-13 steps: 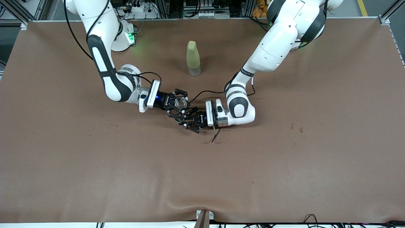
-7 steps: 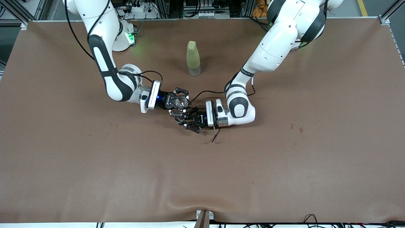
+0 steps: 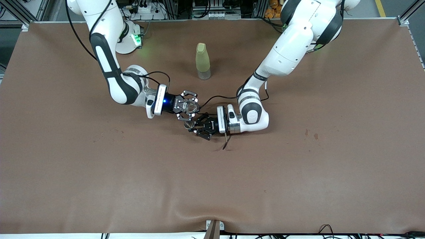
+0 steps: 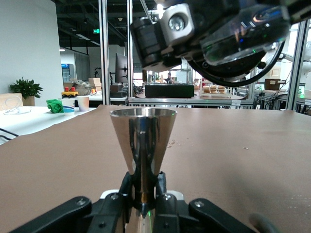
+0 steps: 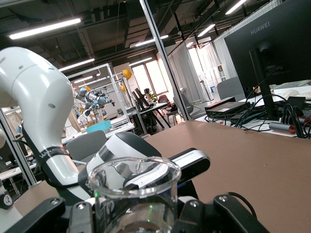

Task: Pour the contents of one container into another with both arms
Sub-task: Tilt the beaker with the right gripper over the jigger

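My right gripper [image 3: 189, 106] is shut on a clear glass beaker [image 3: 190, 107], whose open rim fills the right wrist view [image 5: 133, 177]. My left gripper [image 3: 192, 126] is shut on the narrow waist of a shiny metal cone-shaped jigger [image 3: 189, 125]. The jigger [image 4: 142, 138] stands upright between the left gripper's fingers [image 4: 127, 188], mouth up. The beaker [image 4: 240, 31] hangs tilted just above the jigger, slightly to one side. Both hands meet low over the middle of the table. I cannot tell what either vessel holds.
A yellow-green bottle [image 3: 203, 61] stands upright on the brown table [image 3: 212, 182], farther from the front camera than the two hands. A black cable [image 3: 226, 142] trails from the left wrist onto the cloth. Small dark stains [image 3: 310, 134] mark the table toward the left arm's end.
The right gripper with the beaker has risen slightly and turned at the wrist. The left gripper with the jigger has hardly moved.
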`<action>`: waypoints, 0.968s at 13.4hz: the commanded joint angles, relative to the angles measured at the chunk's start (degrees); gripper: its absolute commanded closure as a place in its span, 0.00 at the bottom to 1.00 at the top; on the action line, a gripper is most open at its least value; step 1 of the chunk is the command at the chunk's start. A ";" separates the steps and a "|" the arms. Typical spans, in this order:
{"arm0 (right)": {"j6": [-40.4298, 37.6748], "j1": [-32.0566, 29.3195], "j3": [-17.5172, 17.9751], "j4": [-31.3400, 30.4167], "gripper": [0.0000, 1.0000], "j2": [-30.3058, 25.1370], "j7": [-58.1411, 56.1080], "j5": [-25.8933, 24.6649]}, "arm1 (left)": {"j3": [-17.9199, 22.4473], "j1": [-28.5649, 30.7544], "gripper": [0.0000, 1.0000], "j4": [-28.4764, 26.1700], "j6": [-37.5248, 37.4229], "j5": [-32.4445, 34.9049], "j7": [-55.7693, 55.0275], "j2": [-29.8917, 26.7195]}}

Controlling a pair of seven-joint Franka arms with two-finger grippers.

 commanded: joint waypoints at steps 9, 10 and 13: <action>0.66 -0.04 0.53 -2.73 1.00 -2.86 15.01 0.16 | -0.29 0.46 1.00 -0.62 -1.50 -1.53 2.39 -0.08; 0.66 -0.04 0.53 -2.73 1.00 -2.86 16.25 0.16 | -0.29 0.38 1.00 -0.62 -1.50 -1.53 2.39 0.00; 0.49 0.23 0.62 -2.73 1.00 -2.86 20.72 0.08 | -0.29 0.38 1.00 -0.62 -1.50 -1.44 2.47 0.00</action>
